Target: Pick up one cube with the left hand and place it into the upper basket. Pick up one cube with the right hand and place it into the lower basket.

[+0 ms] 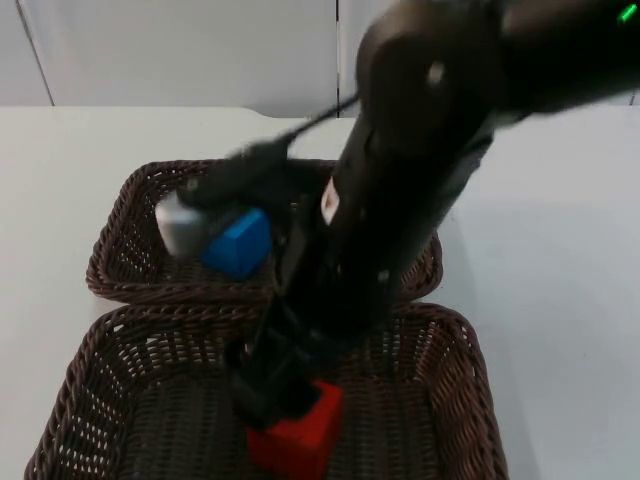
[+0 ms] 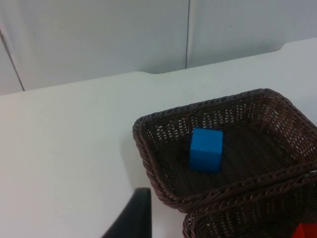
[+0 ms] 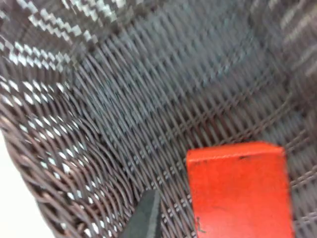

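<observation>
A blue cube (image 1: 238, 243) (image 2: 206, 148) lies in the upper wicker basket (image 1: 112, 262) (image 2: 144, 153). On the floor of the lower basket (image 1: 78, 385) (image 3: 124, 94) rests a red cube (image 1: 300, 432) (image 3: 237, 191). My right arm reaches across both baskets, and my right gripper (image 1: 272, 392) hangs low in the lower basket, right over the red cube. It is open, with one fingertip (image 3: 146, 215) a small gap away from the cube's side. My left gripper (image 2: 133, 218) waits over bare table, to the left of the upper basket and apart from it.
The two baskets stand rim to rim in the middle of the white table (image 1: 560, 280). The right arm (image 1: 400, 200) covers much of the upper basket's right half. The grey partition wall (image 2: 99, 39) closes the table's far edge.
</observation>
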